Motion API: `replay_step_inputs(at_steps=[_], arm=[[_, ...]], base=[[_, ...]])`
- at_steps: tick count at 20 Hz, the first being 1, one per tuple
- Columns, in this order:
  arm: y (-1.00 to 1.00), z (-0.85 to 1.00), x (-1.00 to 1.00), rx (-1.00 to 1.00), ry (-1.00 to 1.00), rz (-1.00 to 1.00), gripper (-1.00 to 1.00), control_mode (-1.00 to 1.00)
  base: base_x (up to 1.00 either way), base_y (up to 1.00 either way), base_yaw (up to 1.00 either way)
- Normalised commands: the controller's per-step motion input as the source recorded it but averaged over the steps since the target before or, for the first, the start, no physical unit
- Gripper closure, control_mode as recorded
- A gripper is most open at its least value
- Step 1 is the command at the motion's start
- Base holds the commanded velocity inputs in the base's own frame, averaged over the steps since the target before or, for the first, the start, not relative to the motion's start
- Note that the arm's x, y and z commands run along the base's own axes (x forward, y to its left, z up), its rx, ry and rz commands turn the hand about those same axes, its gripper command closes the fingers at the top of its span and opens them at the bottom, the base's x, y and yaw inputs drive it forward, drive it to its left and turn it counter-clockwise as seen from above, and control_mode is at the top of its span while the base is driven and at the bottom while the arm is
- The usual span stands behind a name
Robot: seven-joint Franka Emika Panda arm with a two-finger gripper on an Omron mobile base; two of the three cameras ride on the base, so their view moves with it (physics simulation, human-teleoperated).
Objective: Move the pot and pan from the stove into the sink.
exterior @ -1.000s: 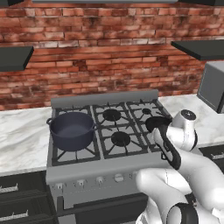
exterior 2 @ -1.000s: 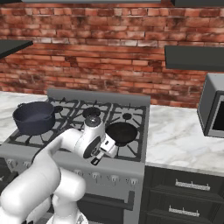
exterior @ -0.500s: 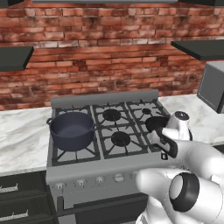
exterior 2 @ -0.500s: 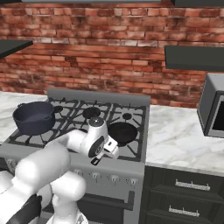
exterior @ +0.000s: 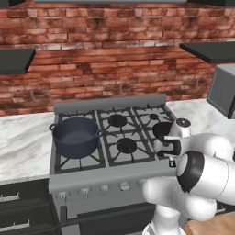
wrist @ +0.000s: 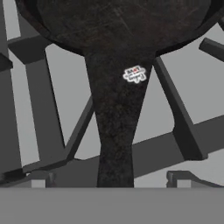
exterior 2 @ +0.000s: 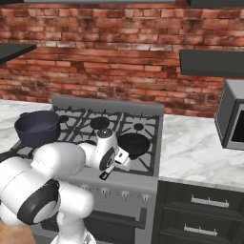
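black pan [wrist: 118,65], handle toward camera, small white sticker; hand [exterior 2: 112,167] spread wide

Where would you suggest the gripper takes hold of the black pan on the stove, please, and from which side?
Probably by its handle, from above at the stove's front edge. The pan sits flat on the front right burner with the handle reaching toward the robot. The bowl looks too wide for the open gripper, while the handle narrows toward its near end, where the hand view looks straight down it.
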Motion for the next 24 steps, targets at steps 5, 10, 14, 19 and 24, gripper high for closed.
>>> replay_step_inputs(at_steps=[5,10,14,19,24], arm=[[0.00,-0.11,0.00,-0.01,0.00,0.00,1.00,-1.00],[-0.05,0.05,-0.03,0.01,0.00,-0.01,1.00,-1.00],[-0.02,0.36,-0.09,0.02,0.00,-0.06,1.00,-1.00],[0.00,0.81,-0.11,0.00,0.03,-0.05,1.00,-1.00],[0.00,0.95,-0.43,0.00,0.02,-0.02,1.00,-1.00]], base=[[0.00,0.00,0.00],[0.00,0.00,0.00],[0.00,0.00,0.00],[0.00,0.00,0.00],[0.00,0.00,0.00]])
